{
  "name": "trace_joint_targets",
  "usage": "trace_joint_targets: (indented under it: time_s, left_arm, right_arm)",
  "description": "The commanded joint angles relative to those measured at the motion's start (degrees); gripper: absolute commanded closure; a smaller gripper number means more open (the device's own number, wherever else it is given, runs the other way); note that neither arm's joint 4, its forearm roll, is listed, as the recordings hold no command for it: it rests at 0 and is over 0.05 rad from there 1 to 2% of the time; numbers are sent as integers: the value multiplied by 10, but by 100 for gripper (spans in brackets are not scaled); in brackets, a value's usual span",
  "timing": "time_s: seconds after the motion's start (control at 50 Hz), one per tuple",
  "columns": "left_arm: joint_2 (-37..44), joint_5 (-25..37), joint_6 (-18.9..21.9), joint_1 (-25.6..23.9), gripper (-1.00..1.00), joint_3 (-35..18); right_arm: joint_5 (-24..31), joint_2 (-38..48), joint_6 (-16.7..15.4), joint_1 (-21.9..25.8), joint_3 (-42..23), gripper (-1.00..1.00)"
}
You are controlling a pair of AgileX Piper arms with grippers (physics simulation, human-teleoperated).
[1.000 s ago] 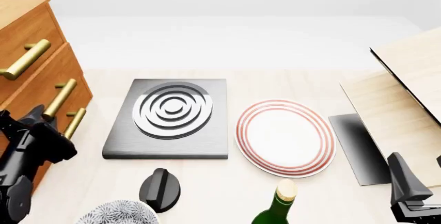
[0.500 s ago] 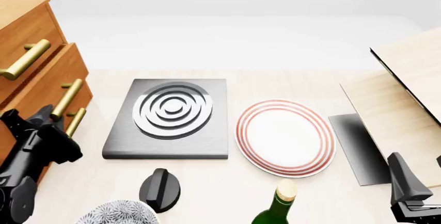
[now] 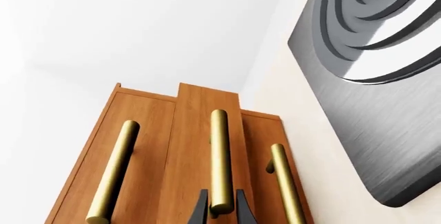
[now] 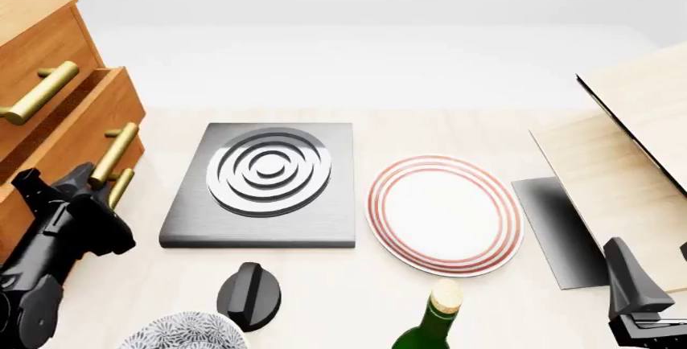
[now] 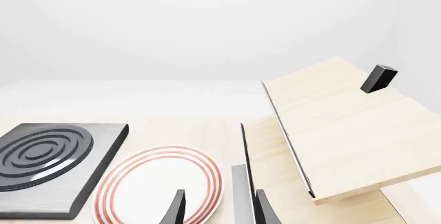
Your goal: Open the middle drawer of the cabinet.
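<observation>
A: Left fingers (image 3: 220, 209) clamped on the brass bar (image 3: 220, 159) of the middle drawer (image 4: 80, 128), at the table's left edge. Drawer sits proud of its two neighbours.

B: Pull straight along the slide, grip square (round bar could roll between the tips). Right fingers (image 5: 217, 208)?

A: Parted, empty, near the plate (image 5: 155, 182).

B: Materials?

A: Cabinet (image 4: 32, 39) is orange-brown wood with flat fronts; bars are smooth cylinders.

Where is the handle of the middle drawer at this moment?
In the front view the middle drawer's handle is at the far left on the cabinet, just left of the grey ringed slab, with the left gripper closed on it.
</observation>
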Motion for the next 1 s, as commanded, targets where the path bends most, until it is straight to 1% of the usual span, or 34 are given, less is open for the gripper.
trace_joint_targets:
  time_s: [0.02,0.18,0.34,0.42,0.48,0.56,0.78,0.94,1.0]
  left_arm:
    - [-14,4,-9,-29,100,-6]
    - [-15,4,-9,-40,100,-7]
    - [-32,23,-14,-48,100,-11]
    - [-29,18,-8,-56,100,-11]
    - [-43,33,-13,-56,100,-15]
    - [-34,20,-11,-60,100,-6]
    - [-50,40,-17,-70,100,-15]
    - [-34,26,-10,-81,100,-17]
    - [-40,34,-12,-82,100,-22]
  right_arm:
    - [-2,0,1,0,-1,-100]
    - [-2,0,1,0,-1,-100]
    - [-2,0,1,0,-1,-100]
    - [-2,0,1,0,-1,-100]
    - [-2,0,1,0,-1,-100]
    - [-2,0,1,0,-1,-100]
    - [-2,0,1,0,-1,-100]
    - [-2,0,1,0,-1,-100]
    - [-2,0,1,0,-1,-100]
